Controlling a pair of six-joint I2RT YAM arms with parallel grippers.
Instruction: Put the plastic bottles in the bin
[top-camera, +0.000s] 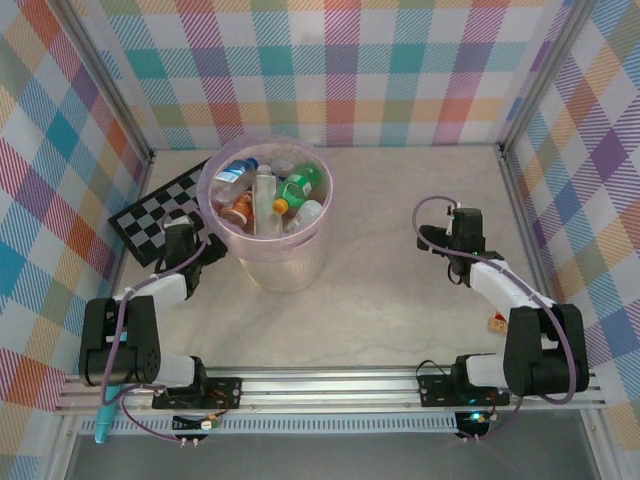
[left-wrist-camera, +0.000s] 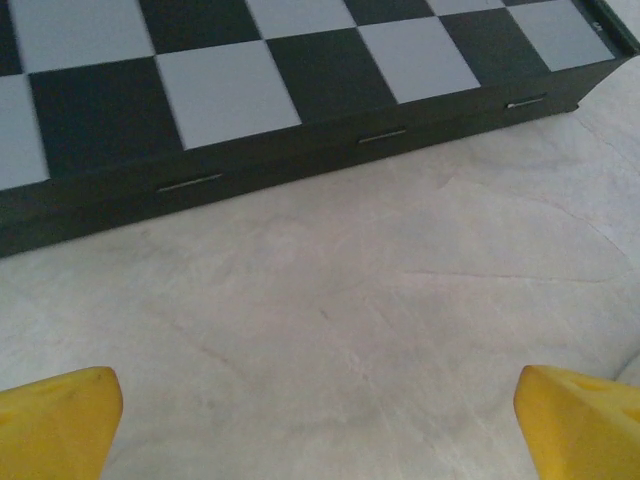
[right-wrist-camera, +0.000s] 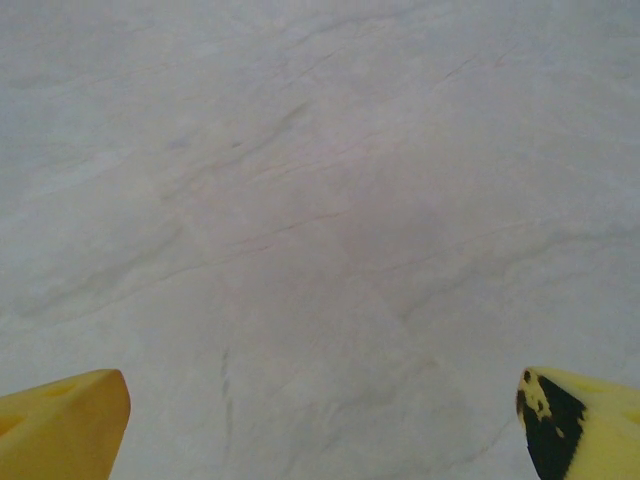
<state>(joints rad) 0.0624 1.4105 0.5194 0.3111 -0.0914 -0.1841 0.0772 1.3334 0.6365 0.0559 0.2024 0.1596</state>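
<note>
The cream bin (top-camera: 283, 262) with its pink liner stands left of centre, holding several plastic bottles (top-camera: 265, 195): clear ones, a green one (top-camera: 300, 185) and an amber one (top-camera: 238, 208). My left gripper (top-camera: 180, 236) sits low just left of the bin, open, with bare table between its yellow fingertips (left-wrist-camera: 60, 420). Over at the right, my right gripper (top-camera: 463, 225) hangs above bare table, also open, its yellow fingertips (right-wrist-camera: 62, 425) wide apart with nothing between them.
A black and grey checkerboard (top-camera: 160, 205) lies behind and left of the bin; its edge (left-wrist-camera: 280, 165) is close ahead of the left gripper. A small red block (top-camera: 496, 322) lies beside the right arm. Plaid walls enclose the table.
</note>
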